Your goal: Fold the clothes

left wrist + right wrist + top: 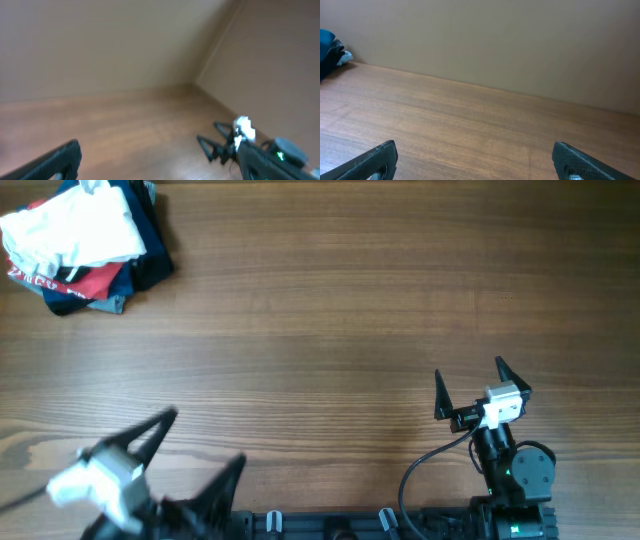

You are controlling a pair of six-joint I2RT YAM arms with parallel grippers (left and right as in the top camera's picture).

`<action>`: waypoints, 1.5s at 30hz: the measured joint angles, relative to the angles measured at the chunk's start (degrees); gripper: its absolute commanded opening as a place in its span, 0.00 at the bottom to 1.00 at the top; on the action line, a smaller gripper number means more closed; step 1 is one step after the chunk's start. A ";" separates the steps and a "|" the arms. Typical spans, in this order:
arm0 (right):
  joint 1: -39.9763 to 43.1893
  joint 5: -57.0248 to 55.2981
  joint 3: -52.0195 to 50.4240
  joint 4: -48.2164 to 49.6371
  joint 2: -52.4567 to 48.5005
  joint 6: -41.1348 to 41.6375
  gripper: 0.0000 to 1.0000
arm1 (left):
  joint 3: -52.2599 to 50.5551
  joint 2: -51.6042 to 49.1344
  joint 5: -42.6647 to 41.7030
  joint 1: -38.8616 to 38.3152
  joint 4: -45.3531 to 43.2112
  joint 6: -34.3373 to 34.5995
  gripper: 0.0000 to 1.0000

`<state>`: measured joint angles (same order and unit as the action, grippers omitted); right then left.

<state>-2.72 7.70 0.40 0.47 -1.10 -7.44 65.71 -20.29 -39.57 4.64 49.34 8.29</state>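
since both arms sit at the near edge of the table [330, 310], the reach runs away from them and to the left. nearest, the left end effector [195, 448] has its jaws spread wide and empty; the right end effector [470, 390], also wide and empty, stands well off to the right. far off in the back left corner lies the white shirt [70, 230], crumpled on top of a red t-shirt [95, 283] and navy garments [150, 260]. its long axis looks roughly left to right. by my judgement the left arm is nearer.
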 measured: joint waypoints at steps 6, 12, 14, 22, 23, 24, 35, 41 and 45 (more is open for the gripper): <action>0.00 0.02 0.00 0.00 0.00 0.00 1.00 | -31.43 7.96 11.85 -7.21 -30.21 9.55 1.00; 0.00 0.02 -0.02 0.00 0.02 0.00 1.00 | -50.49 12.20 21.88 -7.61 -45.00 12.41 1.00; 0.00 0.02 0.00 0.00 0.02 0.00 1.00 | -53.92 14.62 24.37 -7.61 -45.11 12.48 1.00; 0.00 0.02 -0.02 0.00 0.07 0.00 1.00 | -58.71 19.45 31.32 -7.61 -45.38 12.59 1.00; 0.00 0.02 0.00 0.00 0.07 0.00 1.00 | -59.06 19.45 31.76 -7.61 -45.55 12.55 1.00; 0.00 0.02 0.00 -0.02 0.07 0.00 1.00 | -59.52 19.45 32.26 -7.61 -45.81 12.41 1.00; 0.00 0.02 0.00 -0.02 0.07 0.00 1.00 | -64.83 19.50 35.65 -7.10 -45.05 12.33 1.00; 0.00 0.02 -0.02 0.00 0.07 0.00 1.00 | -64.87 19.52 36.33 -5.97 -45.09 12.20 1.00; 0.00 0.02 0.00 -0.02 0.07 0.00 1.00 | -64.87 19.52 36.35 -5.97 -45.09 12.20 1.00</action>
<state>-2.72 7.73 0.40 0.45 -1.04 -7.44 0.84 -0.78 -3.22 -1.32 4.25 20.49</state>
